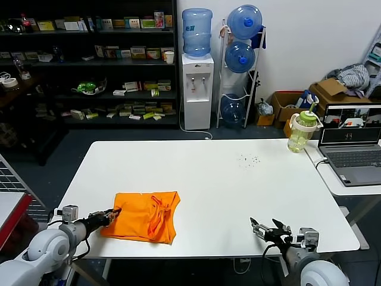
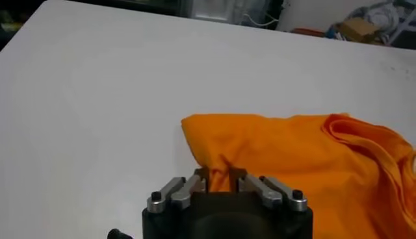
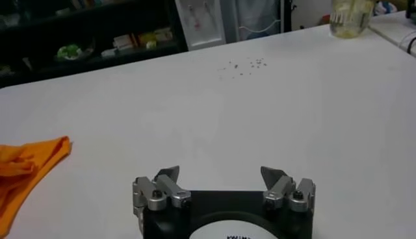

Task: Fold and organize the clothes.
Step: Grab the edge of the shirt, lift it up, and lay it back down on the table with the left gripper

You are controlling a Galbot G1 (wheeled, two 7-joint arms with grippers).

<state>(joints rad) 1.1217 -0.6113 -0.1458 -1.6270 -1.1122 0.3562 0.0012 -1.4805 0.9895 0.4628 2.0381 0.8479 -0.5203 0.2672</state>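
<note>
Between your left gripper's (image 2: 221,183) fingertips you are pinching the near left edge of the orange T-shirt (image 1: 144,215), the jaws nearly closed on a small raised fold of cloth. From that grip the shirt is lying bunched and roughly folded, spreading away from the gripper toward the table's middle, plain orange side showing, on the white table (image 1: 208,179) near its front edge. Well off to the shirt's far side, your right gripper (image 1: 266,229) is hovering over bare tabletop by the front edge, its fingers spread wide and holding nothing. Beyond it, a scatter of dark specks (image 3: 244,65) is lying on the table, and farther still a green-lidded bottle (image 1: 302,130) is standing near the far corner.
</note>
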